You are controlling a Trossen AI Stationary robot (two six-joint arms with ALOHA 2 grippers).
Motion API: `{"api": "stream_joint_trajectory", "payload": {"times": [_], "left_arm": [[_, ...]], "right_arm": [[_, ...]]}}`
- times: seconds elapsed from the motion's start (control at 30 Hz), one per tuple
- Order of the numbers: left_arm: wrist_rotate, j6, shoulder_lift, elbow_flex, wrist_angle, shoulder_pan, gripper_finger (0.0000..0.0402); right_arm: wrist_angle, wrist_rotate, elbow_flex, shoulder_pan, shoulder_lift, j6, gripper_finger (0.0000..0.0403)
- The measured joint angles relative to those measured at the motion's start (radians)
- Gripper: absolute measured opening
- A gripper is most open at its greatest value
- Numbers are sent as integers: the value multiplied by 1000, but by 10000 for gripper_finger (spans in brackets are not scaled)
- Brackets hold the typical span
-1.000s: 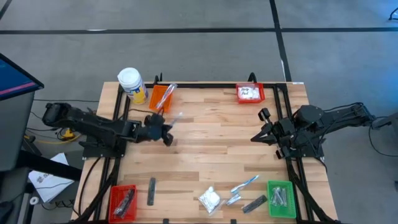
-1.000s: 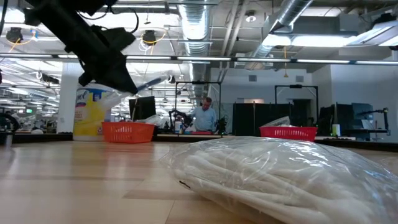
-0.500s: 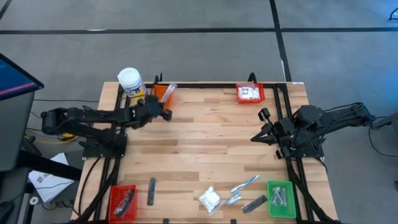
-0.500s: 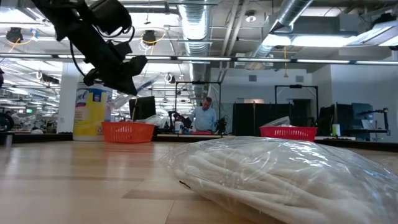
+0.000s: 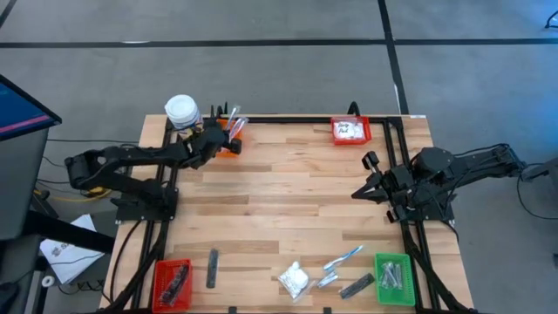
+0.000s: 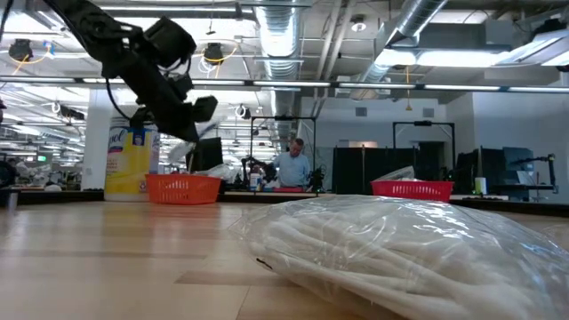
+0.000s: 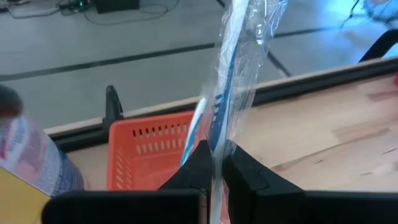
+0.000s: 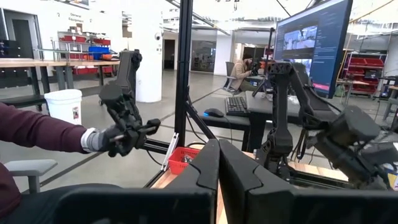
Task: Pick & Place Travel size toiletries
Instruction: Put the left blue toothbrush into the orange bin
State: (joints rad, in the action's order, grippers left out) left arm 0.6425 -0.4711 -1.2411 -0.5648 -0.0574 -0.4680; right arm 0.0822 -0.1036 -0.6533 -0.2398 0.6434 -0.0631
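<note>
My left gripper point(image 5: 219, 139) point(image 7: 214, 163) is shut on a white-blue toothbrush in a clear wrapper point(image 7: 231, 74), over the orange bin point(image 5: 229, 138) at the table's far left. In the low view it hangs above that bin point(image 6: 182, 188). My right gripper point(image 8: 217, 167) waits shut at the table's right side point(image 5: 373, 186), holding nothing. Near the front edge lie a white puffy packet point(image 5: 294, 279), another toothbrush point(image 5: 343, 257), a silvery sachet point(image 5: 327, 280) and two dark bars point(image 5: 212, 267) point(image 5: 356, 285). My left gripper pinches the wrapped toothbrush between its two fingers point(image 7: 198, 169), at a spot on the wrapper near one end point(image 7: 216, 147). The fingers come from the table's left, slanting a little downward. The rest of the toothbrush point(image 5: 234, 123) sticks out past the fingertips, lifted clear above the orange bin.
A white-capped yellow jar point(image 5: 181, 112) stands close beside the orange bin. A red bin point(image 5: 350, 131) holds white packets at the far right; another red bin point(image 5: 172, 283) and a green bin point(image 5: 394, 279) sit at the front corners. A person's sleeve point(image 8: 43, 127) shows beyond the table.
My left gripper has swung from the table's middle left toward the far edge, to the orange bin, turning as it went. The toothbrush has travelled with it, lifted clear, and now stands over the bin.
</note>
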Motion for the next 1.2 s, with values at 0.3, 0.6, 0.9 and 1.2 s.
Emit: {"api": "stream_joint_trajectory", "payload": {"times": [0.3, 0.6, 0.9, 1.2], "left_arm": [[-22, -10, -167, 1, -63, -39, 10], [-4, -16, -206, 1, -118, -39, 10], [-3, -16, -206, 1, -132, -39, 11], [12, -16, -206, 1, -135, -57, 13]], "right_arm": [[0, 0, 0, 0, 0, 0, 0], [0, 0, 0, 6, 0, -16, 0], [3, 0, 1, 39, 38, -16, 0], [8, 0, 1, 78, 64, -16, 0]]}}
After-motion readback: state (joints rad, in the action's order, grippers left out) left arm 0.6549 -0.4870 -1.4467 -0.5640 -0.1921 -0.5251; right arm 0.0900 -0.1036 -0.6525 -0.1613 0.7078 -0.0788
